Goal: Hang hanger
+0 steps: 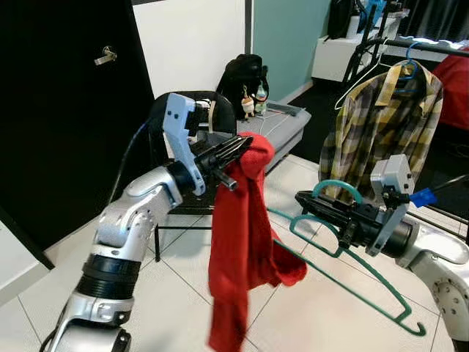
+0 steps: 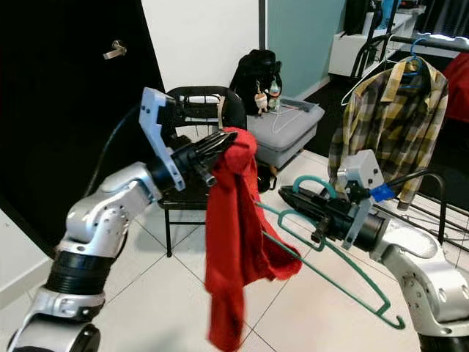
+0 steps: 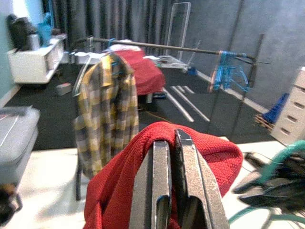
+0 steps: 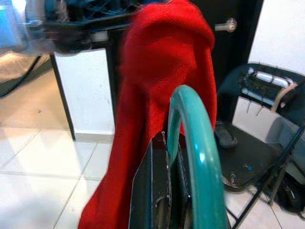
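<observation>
1. Left gripper (image 1: 236, 150): raised at chest height, fingers (image 3: 162, 191) pressed close together and clamped on the top fold of a red garment (image 1: 245, 242). The cloth bunches over the fingertips and hangs straight down in a long drape, free of the floor.

2. Right gripper (image 1: 322, 207): held out level toward the garment, fingers closed on the neck of a teal hanger (image 1: 344, 257), just under its hook. The hook curls up above the fingers; in the right wrist view the hook (image 4: 195, 143) stands directly in front of the red cloth.

3. Hanger position: in the air between the two arms, tilted. One arm of it runs toward the garment and reaches its lower part; whether it passes inside the cloth cannot be told. The other arm slopes down and away toward the tiled floor (image 1: 308, 315), ending in a small upturned tip.

4. Just behind the left arm: a black folding chair (image 2: 198, 147) against a dark door (image 1: 66, 110). Beside the chair, a grey storage box (image 1: 282, 128), with a black bag (image 1: 245, 77) at its far end.

5. Farther off, on the robot's right: a clothes rail (image 3: 157, 46) carrying a yellow plaid shirt (image 1: 381, 125) on a blue hanger (image 1: 412, 66). More blue hangers (image 3: 231, 71) cluster further along the rail in the left wrist view. The teal hanger is well apart from the rail.
</observation>
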### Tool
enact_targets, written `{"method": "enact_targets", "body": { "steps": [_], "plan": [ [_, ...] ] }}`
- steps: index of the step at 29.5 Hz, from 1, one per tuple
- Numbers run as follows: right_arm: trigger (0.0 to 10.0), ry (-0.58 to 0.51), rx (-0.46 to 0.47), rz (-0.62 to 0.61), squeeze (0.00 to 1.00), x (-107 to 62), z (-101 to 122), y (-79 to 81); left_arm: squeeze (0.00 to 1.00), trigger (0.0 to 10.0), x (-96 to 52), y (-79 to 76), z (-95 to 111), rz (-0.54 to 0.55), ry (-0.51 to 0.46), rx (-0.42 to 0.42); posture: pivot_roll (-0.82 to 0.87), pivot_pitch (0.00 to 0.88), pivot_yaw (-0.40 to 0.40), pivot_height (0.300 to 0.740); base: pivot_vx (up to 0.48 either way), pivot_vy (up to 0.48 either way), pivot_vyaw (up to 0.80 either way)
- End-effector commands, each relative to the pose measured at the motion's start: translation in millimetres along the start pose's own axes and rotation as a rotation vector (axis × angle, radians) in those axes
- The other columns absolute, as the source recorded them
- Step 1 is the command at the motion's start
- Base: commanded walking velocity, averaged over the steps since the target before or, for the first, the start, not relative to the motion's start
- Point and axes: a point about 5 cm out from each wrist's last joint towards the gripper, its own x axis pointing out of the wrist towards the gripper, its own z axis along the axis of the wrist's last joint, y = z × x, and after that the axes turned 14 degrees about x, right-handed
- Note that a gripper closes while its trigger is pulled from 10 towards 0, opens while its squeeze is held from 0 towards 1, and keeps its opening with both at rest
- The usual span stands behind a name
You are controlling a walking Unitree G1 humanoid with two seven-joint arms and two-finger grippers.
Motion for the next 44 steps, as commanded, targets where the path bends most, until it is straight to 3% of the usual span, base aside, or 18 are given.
{"method": "enact_targets", "body": {
  "steps": [1, 4, 6, 9, 18, 19, 20, 21, 23, 24, 29, 31, 32, 33, 36, 38, 41, 44],
  "plan": [
    [10.0, -0.006, -0.006, 0.004, 0.00, 3.1, 1.2, 0.4, 0.00, 10.0, 0.2, -6.8, 7.3, -0.063, -0.032, 0.008, -0.11, 0.000, 0.055, 0.740, 0.000, 0.000, 0.00],
    [10.0, -0.119, 0.009, -0.037, 0.00, 12.5, 10.7, -5.5, 0.00, 10.0, -4.1, -45.9, 8.3, -0.338, -0.049, -0.017, -0.10, 0.000, 0.054, 0.740, 0.000, 0.000, 0.00],
    [10.0, -0.119, 0.009, -0.037, 0.00, 12.5, 10.7, -5.5, 0.00, 10.0, -4.1, -45.9, 8.3, -0.338, -0.049, -0.017, -0.10, 0.000, 0.054, 0.740, 0.000, 0.000, 0.00],
    [10.0, -0.177, 0.017, -0.035, 0.00, 18.0, 17.5, -6.7, 0.00, 10.0, -7.7, -59.8, 3.9, -0.452, -0.026, -0.038, -0.10, 0.000, 0.056, 0.740, 0.000, 0.000, 0.00],
    [10.0, -0.223, 0.017, -0.011, 0.00, 25.7, 26.4, -5.7, 0.00, 10.0, -0.6, -58.7, -3.2, -0.427, 0.012, -0.008, -0.10, 0.000, 0.057, 0.740, 0.000, 0.000, 0.00],
    [10.0, -0.239, 0.021, -0.010, 0.00, 27.9, 28.2, -5.8, 0.15, 10.0, 4.6, -53.1, -4.9, -0.358, 0.020, -0.017, -0.10, 0.000, 0.055, 0.740, 0.000, 0.000, 0.00],
    [10.0, -0.239, 0.021, -0.010, 0.00, 27.9, 28.2, -5.8, 0.15, 10.0, 4.6, -53.1, -4.9, -0.358, 0.020, -0.017, -0.10, 0.000, 0.055, 0.740, 0.000, 0.000, 0.00],
    [10.0, -0.257, 0.025, -0.015, 0.00, 29.9, 29.6, -6.6, 1.00, 10.0, 9.4, -47.6, -2.7, -0.289, -0.001, -0.044, -0.09, 0.000, 0.056, 0.740, 0.000, 0.000, 0.00],
    [10.0, -0.257, 0.025, -0.015, 0.00, 29.9, 29.6, -6.6, 1.00, 10.0, 9.4, -47.6, -2.7, -0.289, -0.001, -0.044, -0.09, 0.000, 0.056, 0.740, 0.000, 0.000, 0.00],
    [10.0, -0.292, 0.035, -0.029, 0.00, 32.4, 31.8, -8.7, 1.00, 10.0, 13.1, -43.1, 1.4, -0.221, -0.030, -0.075, -0.09, 0.000, 0.058, 0.740, 0.000, 0.000, 0.00],
    [10.0, -0.315, 0.040, -0.037, 0.00, 32.8, 34.0, -10.1, 1.00, 10.0, 11.5, -43.6, 1.4, -0.226, -0.019, -0.062, -0.09, 0.000, 0.060, 0.740, 0.000, 0.000, 0.00],
    [10.0, -0.343, 0.046, -0.046, 0.00, 32.5, 37.2, -11.7, 1.00, 10.0, 8.4, -44.6, -1.4, -0.239, 0.018, -0.032, -0.09, 0.000, 0.060, 0.740, 0.000, 0.000, 0.00],
    [10.0, -0.380, 0.054, -0.058, 0.00, 32.1, 41.4, -14.0, 1.00, 10.0, 3.5, -46.0, -8.5, -0.266, 0.096, 0.029, -0.09, 0.000, 0.061, 0.740, 0.000, 0.000, 0.00],
    [10.0, -0.380, 0.054, -0.058, 0.00, 32.1, 41.4, -14.0, 1.00, 10.0, 3.5, -46.0, -8.5, -0.266, 0.096, 0.029, -0.09, 0.000, 0.061, 0.740, 0.000, 0.000, 0.00],
    [10.0, -0.468, 0.081, -0.067, 0.00, 29.6, 51.7, -18.0, 1.00, 10.0, -8.6, -41.2, -22.5, -0.263, 0.246, 0.141, -0.08, 0.000, 0.059, 0.740, 0.000, 0.000, 0.00],
    [10.0, -0.468, 0.081, -0.067, 0.00, 29.6, 51.7, -18.0, 1.00, 10.0, -8.6, -41.2, -22.5, -0.263, 0.246, 0.141, -0.08, 0.000, 0.059, 0.740, 0.000, 0.000, 0.00],
    [10.0, -0.526, 0.106, -0.039, 0.00, 27.9, 59.2, -17.6, 1.00, 10.0, -12.2, -23.5, -27.0, -0.137, 0.319, 0.240, -0.07, 0.000, 0.054, 0.740, 0.000, 0.000, 0.00],
    [10.0, -0.547, 0.117, -0.014, 0.00, 28.6, 62.1, -15.8, 1.00, 10.0, -10.3, -10.8, -22.6, -0.034, 0.304, 0.281, -0.07, 0.000, 0.052, 0.740, 0.000, 0.000, 0.00]
  ]
}}
